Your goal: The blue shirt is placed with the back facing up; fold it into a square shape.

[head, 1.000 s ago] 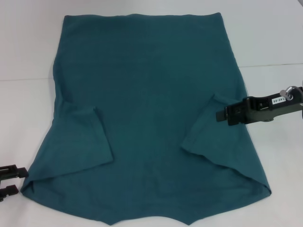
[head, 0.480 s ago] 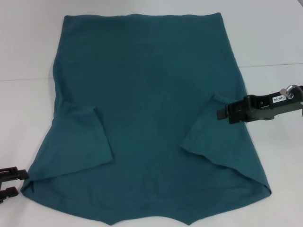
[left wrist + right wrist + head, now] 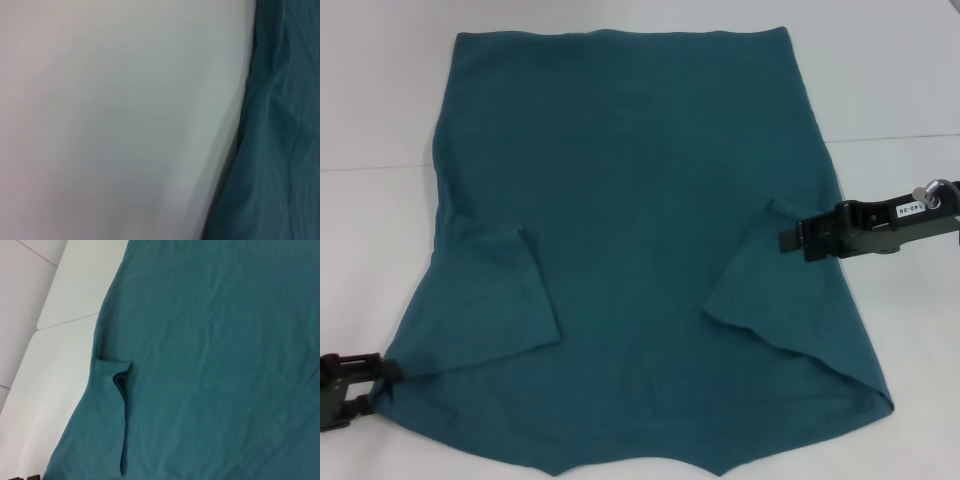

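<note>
Two end effectors at the blue shirt: left spread, right likewise, tag illegible.

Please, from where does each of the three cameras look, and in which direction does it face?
Head view: from the robot's head, forward and down on the blue shirt; left gripper at its near corner, right gripper over its edge.
Left wrist view: close on table and shirt edge; no fingers shown.
Right wrist view: shirt with folded sleeve; left gripper's fingertip at the bottom-left corner.
All share the shirt.

L gripper low, near-left, R gripper mid-right, raised
</note>
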Motion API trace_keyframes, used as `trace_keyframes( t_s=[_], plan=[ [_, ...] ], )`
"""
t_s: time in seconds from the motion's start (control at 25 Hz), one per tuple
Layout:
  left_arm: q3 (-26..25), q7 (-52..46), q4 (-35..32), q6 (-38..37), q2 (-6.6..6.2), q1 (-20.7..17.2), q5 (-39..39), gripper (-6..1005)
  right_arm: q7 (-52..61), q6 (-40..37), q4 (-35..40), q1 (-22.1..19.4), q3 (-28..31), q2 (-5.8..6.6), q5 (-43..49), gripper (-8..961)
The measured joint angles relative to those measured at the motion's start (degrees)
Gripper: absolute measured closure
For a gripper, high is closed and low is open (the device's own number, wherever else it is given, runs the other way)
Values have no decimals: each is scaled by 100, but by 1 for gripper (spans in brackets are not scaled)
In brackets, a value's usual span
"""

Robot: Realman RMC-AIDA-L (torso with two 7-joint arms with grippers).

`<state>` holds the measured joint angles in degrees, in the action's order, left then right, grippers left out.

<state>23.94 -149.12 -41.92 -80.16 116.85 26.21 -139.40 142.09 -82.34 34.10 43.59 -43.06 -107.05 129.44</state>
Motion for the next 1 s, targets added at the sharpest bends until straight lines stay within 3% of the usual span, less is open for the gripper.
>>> trace_keyframes(
  t_s=[0.68,1.0],
  plan=[
    [-119,51,103,-47,32,117,185,398,-6,-1,0,-35,0,-18,-34,317],
    [-71,92,106,-144,22,135,193,701,-6,-1,0,-35,0,-18,-29,307]
  ],
)
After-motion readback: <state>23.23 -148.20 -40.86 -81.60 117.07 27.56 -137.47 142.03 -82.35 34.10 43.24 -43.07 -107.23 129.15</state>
